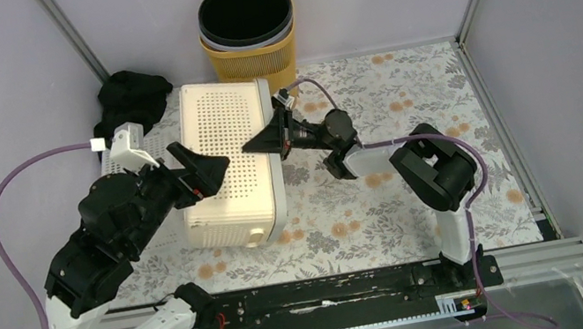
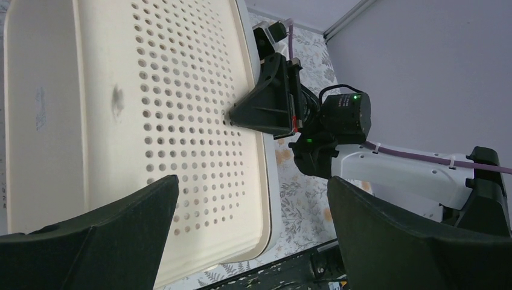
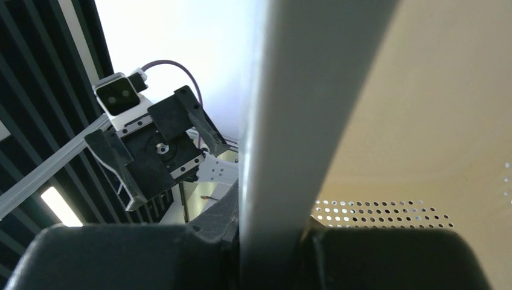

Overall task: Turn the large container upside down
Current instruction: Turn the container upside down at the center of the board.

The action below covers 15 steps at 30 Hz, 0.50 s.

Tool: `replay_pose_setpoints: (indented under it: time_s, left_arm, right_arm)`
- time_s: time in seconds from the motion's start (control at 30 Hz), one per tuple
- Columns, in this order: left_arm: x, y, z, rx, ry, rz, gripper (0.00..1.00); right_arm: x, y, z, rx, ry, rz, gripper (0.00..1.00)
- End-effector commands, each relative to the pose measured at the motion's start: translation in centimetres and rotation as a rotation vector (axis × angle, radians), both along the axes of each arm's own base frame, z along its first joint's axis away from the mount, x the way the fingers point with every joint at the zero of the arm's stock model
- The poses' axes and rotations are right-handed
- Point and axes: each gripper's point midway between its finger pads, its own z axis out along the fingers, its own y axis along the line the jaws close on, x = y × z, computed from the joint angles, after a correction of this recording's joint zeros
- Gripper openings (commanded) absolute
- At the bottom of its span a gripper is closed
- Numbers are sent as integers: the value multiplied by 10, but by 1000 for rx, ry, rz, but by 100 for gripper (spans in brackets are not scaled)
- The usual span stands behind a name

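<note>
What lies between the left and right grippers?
Only the large container: its perforated face spans from the open left gripper to the right gripper, per the top view.

You are getting bright, even overhead light. Your right wrist view is blurring the close container rim (image 3: pixel 302 121).

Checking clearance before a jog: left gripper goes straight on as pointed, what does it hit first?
The left gripper, open, would most likely meet the large container first, on its perforated face. Just beyond its edge is the right gripper, clamped on the rim. Depth is unclear.
</note>
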Motion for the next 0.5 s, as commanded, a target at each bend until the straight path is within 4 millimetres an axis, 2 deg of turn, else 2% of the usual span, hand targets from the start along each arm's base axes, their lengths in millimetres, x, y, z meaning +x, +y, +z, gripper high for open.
replay_pose_setpoints:
  time_s: [0.0, 0.17, 0.47]
  left_arm:
    - [5, -1, -7, 9, 14, 19, 100]
    - [7, 1, -10, 22, 16, 33, 100]
    - [11, 0, -16, 42, 28, 37, 100]
  right_arm:
    - [-21, -7, 64, 251, -249, -41, 0]
    - [-19, 7, 57, 252, -236, -18, 0]
    - [-17, 6, 3, 142, -179, -41, 0]
